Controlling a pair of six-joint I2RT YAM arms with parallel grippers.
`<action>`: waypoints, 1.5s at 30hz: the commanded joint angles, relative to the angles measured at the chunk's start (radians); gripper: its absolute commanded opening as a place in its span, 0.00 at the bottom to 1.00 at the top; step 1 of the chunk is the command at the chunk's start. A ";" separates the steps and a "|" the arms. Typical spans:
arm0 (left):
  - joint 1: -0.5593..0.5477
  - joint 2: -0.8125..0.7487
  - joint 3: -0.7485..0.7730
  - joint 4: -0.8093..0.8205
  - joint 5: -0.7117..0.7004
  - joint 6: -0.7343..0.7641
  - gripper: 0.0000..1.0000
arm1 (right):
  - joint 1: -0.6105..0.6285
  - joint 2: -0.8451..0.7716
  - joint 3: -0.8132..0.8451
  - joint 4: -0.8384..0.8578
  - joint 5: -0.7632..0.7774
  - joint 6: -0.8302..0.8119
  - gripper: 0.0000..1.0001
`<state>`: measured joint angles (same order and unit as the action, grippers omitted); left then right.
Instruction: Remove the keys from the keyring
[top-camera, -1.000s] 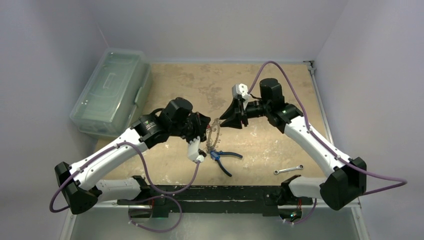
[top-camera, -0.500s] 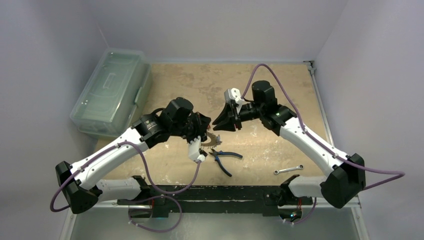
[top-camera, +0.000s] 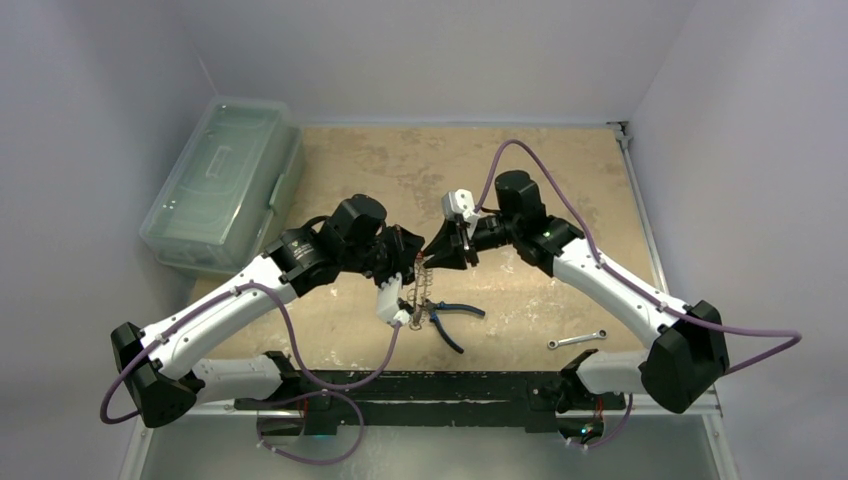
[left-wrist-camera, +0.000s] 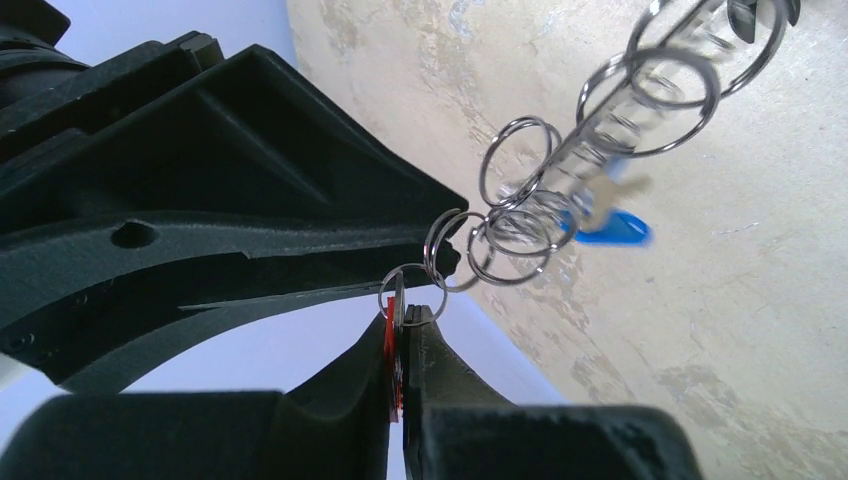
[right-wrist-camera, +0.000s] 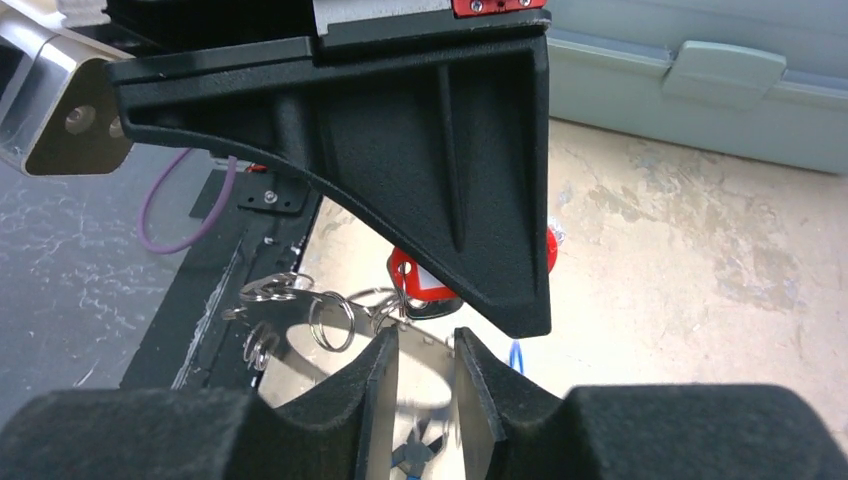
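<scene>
My left gripper (top-camera: 412, 258) is shut on a red-tagged key (left-wrist-camera: 392, 345), edge-on between its jaws (left-wrist-camera: 405, 322). A small silver ring (left-wrist-camera: 410, 293) on that key links to the keyring (left-wrist-camera: 527, 222), a chain of silver rings with a blue tag (left-wrist-camera: 612, 228). In the top view the bunch (top-camera: 421, 290) hangs below the left gripper. My right gripper (top-camera: 434, 254) is open and close to the left one, tip to tip. In the right wrist view its jaws (right-wrist-camera: 427, 345) stand apart just below the red tag (right-wrist-camera: 412, 280) and beside loose rings (right-wrist-camera: 330, 322).
Blue-handled pliers (top-camera: 450, 315) lie on the tan table under the bunch. A silver wrench (top-camera: 578, 340) lies at the near right. A clear plastic box (top-camera: 225, 180) stands at the far left. The black base rail (top-camera: 430, 385) runs along the near edge.
My right gripper has moved left, up to the left gripper's tips. The key bunch has swung and now hangs straight down. The left arm has hardly moved.
</scene>
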<state>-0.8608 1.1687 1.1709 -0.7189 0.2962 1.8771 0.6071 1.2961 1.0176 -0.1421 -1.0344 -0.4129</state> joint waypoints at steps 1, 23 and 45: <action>-0.007 -0.020 0.041 0.047 0.038 -0.001 0.00 | 0.004 -0.014 -0.012 0.028 0.007 -0.020 0.32; -0.008 -0.027 0.026 0.056 0.039 0.014 0.00 | 0.015 -0.027 -0.010 0.004 -0.025 -0.006 0.50; -0.007 -0.058 -0.009 0.052 0.056 0.067 0.00 | 0.006 -0.018 0.067 -0.051 -0.003 -0.086 0.45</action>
<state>-0.8608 1.1526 1.1694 -0.7040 0.3115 1.8973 0.6151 1.2865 1.0294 -0.2192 -1.0313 -0.4801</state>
